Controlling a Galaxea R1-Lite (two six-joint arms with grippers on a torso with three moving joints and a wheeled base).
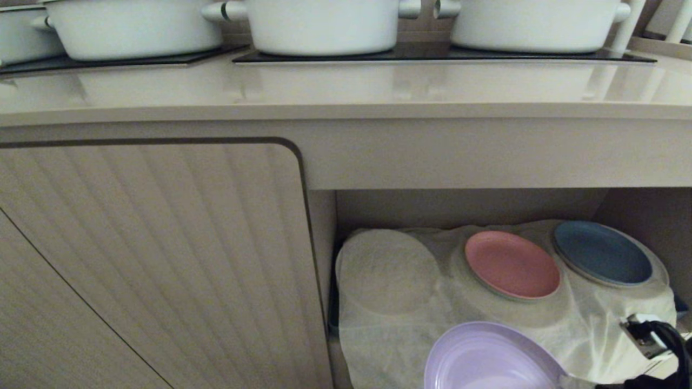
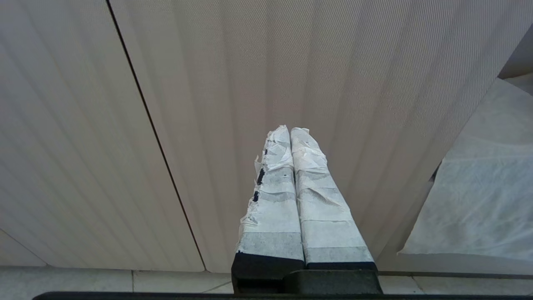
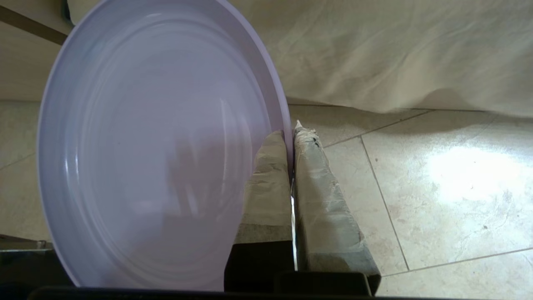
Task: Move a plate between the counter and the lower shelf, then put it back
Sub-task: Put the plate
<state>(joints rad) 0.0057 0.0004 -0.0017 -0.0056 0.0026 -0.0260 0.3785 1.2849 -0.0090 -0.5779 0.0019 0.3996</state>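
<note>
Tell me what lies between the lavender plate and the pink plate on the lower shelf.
Only crinkled white sheet lies between the lavender plate and the pink plate; the head view shows it.

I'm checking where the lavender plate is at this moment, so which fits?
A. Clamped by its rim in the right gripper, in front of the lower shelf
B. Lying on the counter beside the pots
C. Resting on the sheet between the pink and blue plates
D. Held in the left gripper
A: the right gripper is shut on the rim of the plate, which hangs in front of the sheet-draped lower shelf, above the floor.
</note>
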